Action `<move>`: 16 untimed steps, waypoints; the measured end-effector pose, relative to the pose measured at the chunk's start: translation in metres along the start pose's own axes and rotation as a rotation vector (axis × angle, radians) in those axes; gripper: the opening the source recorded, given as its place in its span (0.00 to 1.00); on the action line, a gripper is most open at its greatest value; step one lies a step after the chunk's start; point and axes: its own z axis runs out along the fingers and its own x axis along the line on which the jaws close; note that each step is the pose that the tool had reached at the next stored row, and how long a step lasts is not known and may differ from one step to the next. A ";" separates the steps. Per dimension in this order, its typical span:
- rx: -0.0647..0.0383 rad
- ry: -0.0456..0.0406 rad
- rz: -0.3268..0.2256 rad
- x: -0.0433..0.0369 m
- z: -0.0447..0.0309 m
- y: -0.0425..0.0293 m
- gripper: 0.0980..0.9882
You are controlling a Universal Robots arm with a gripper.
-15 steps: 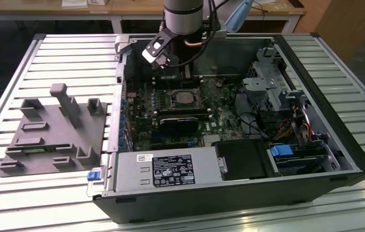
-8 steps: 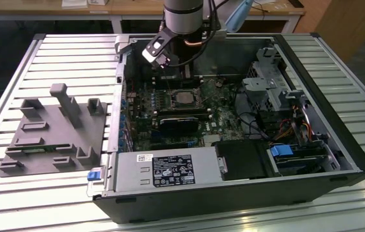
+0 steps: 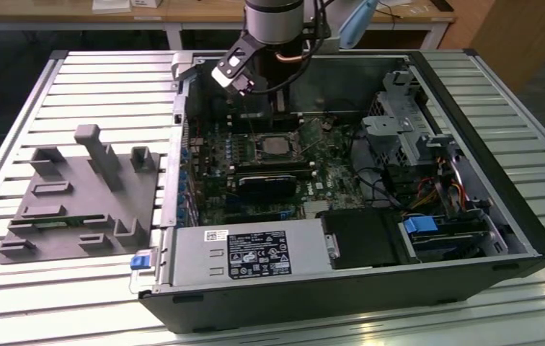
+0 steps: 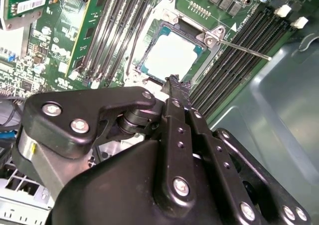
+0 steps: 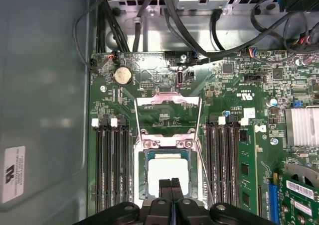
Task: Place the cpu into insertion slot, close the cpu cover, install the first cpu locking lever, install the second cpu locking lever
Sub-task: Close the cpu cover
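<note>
Inside case [image 3: 349, 303], cpu [image 5: 157, 169] partly behind hand [image 5: 171, 181]

Open computer case [image 3: 349, 303] on slatted tabletop [image 3: 99, 79]. In exterior view: grey moulded fixture [image 3: 80, 209] at 9 o'clock from case; inside case, labelled power supply [image 3: 253, 252] at 6 o'clock, black fan card [image 3: 267, 186] mid-board, blue drive bracket [image 3: 422, 225] at 4 o'clock. In first wrist view: coin battery [image 5: 122, 75], black memory slots [image 5: 112, 160].

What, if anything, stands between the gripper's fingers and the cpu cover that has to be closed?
Nothing visible does. In the first wrist view the fingers are shut at the edge of the cpu, which lies in the insertion slot. The cpu cover stands open just beyond, with nothing between.
</note>
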 end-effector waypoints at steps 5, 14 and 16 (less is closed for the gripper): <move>0.000 0.0001 0.000 0.0001 -0.0030 0.0010 0.00; 0.001 0.0000 0.000 0.0007 -0.0016 0.0157 0.00; 0.001 0.0001 0.000 0.0008 -0.0012 0.0195 0.00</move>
